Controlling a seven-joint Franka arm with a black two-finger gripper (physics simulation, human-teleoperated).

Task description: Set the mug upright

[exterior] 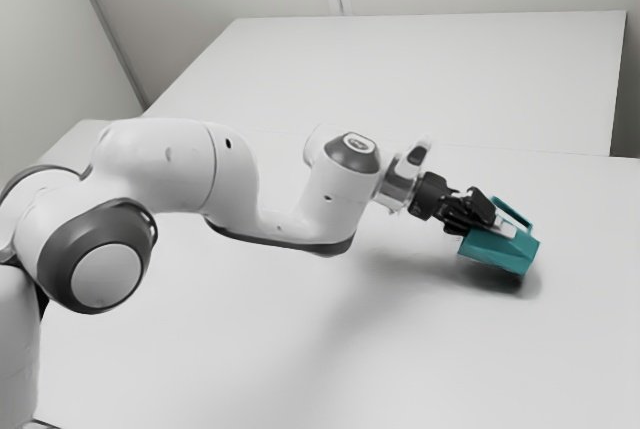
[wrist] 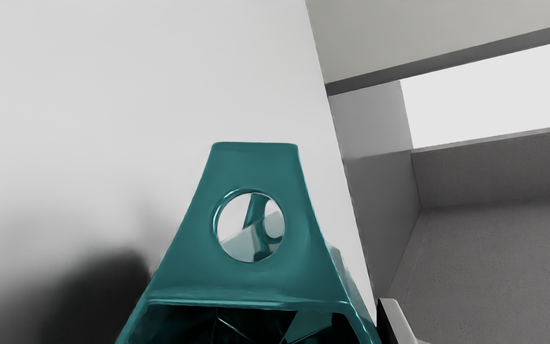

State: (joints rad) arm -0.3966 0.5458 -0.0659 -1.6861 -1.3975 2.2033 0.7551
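In the exterior view, the gripper is at the mug, overlapping its upper side. The teal mug is tilted, with a thin bar standing off its upper side and a dark shadow on the table below; whether it touches the table cannot be told. In the wrist view, the mug shows a tapering face with a round hole and a dark hollow below it. Part of the gripper lies close beside the mug's wall. The mug hides the rest, so its grip cannot be told.
The white table extends around the mug. Beyond it in the exterior view stands another pale surface, with walls behind. In the wrist view, the table's edge runs beside the mug, with a grey recess past it.
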